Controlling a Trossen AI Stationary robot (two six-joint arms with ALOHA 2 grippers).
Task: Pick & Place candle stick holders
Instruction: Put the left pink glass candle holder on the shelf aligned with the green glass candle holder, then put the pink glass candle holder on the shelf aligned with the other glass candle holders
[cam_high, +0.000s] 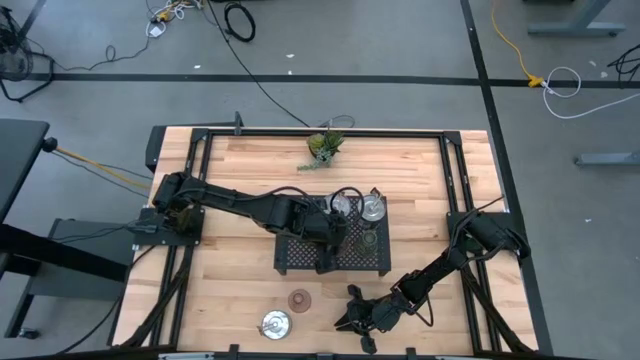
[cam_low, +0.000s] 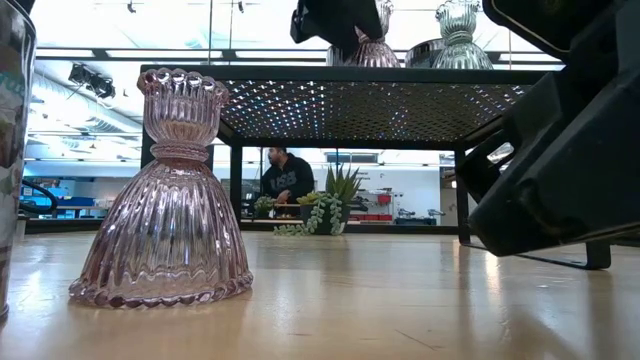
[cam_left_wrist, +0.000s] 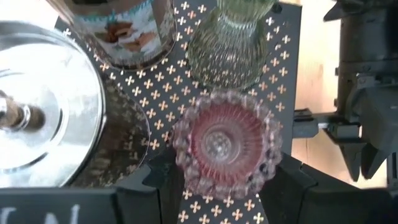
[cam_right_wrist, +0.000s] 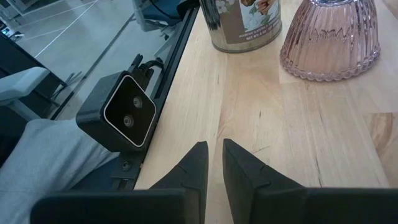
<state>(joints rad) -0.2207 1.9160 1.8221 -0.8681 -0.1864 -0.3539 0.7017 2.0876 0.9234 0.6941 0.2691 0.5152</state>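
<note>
The left arm reaches from the left side of the table across to the black perforated rack at its centre; the left gripper hangs over the rack's middle. A pink glass holder stands on the rack directly under this gripper, mouth up; whether the gripper grasps it or has released it cannot be told.

On the bare tabletop near the front edge stands a silver holder; just beside it, towards the rack, stands a second pink ribbed holder, upright and apart from both grippers.

On the far part of the rack stand two silver holders, side by side; the olive-green holder stands just in front of them, close beside the pink holder.

A leafy plant sits at the far edge of the table.

The right gripper rests low over the front of the table, right of the silver holder; its fingers are nearly together and grasp nothing.
</note>
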